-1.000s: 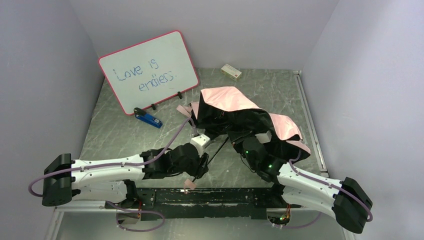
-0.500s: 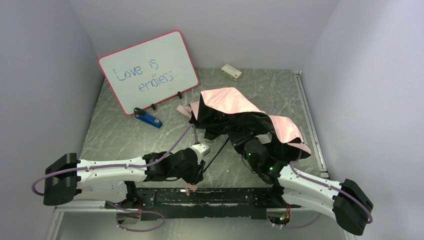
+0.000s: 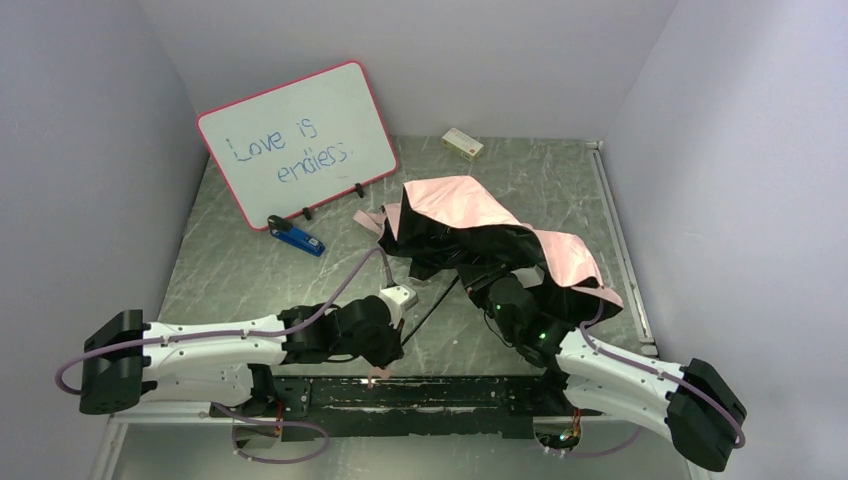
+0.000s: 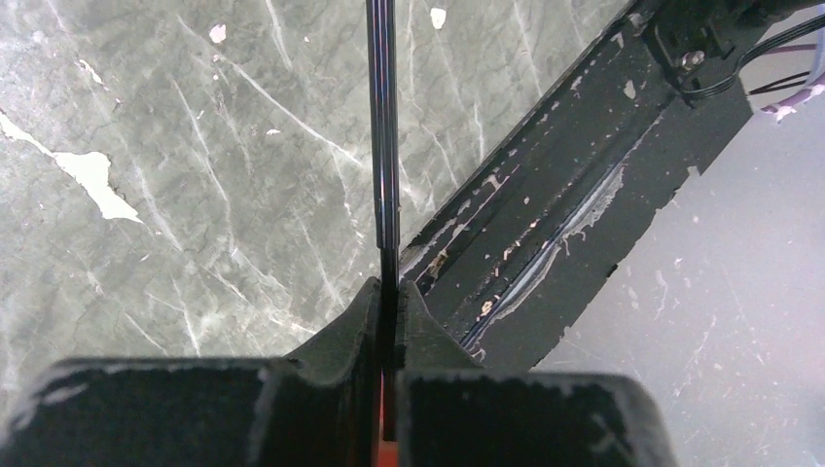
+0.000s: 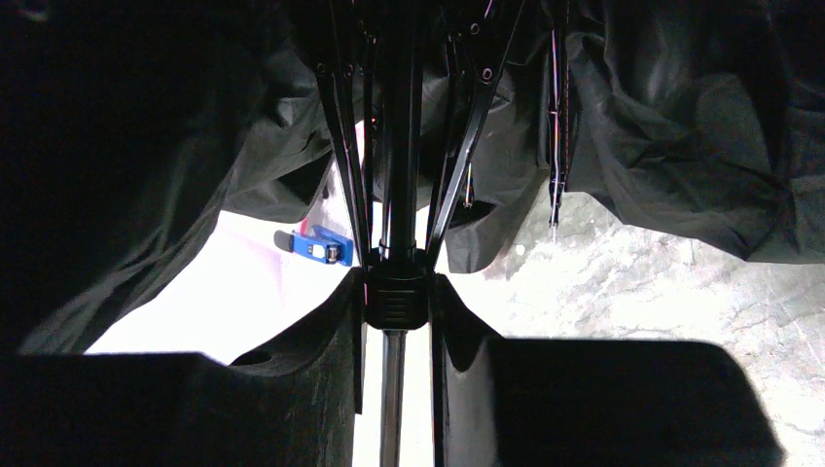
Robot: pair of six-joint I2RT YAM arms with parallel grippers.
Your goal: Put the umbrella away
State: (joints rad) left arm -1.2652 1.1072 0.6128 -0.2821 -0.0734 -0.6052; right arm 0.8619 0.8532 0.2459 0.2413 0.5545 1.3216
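Table (image 3: 250,270): one umbrella (image 3: 470,205), one whiteboard (image 3: 300,140), one stapler (image 3: 296,240).

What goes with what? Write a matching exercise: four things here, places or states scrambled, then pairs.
1. left end effector
2. right end effector
3. whiteboard
4. blue stapler

A. closed on the umbrella hub, under the canopy
B. shut on the thin umbrella shaft
C. lying before the whiteboard
D. propped at the back left

Pairs: 1-B, 2-A, 3-D, 4-C
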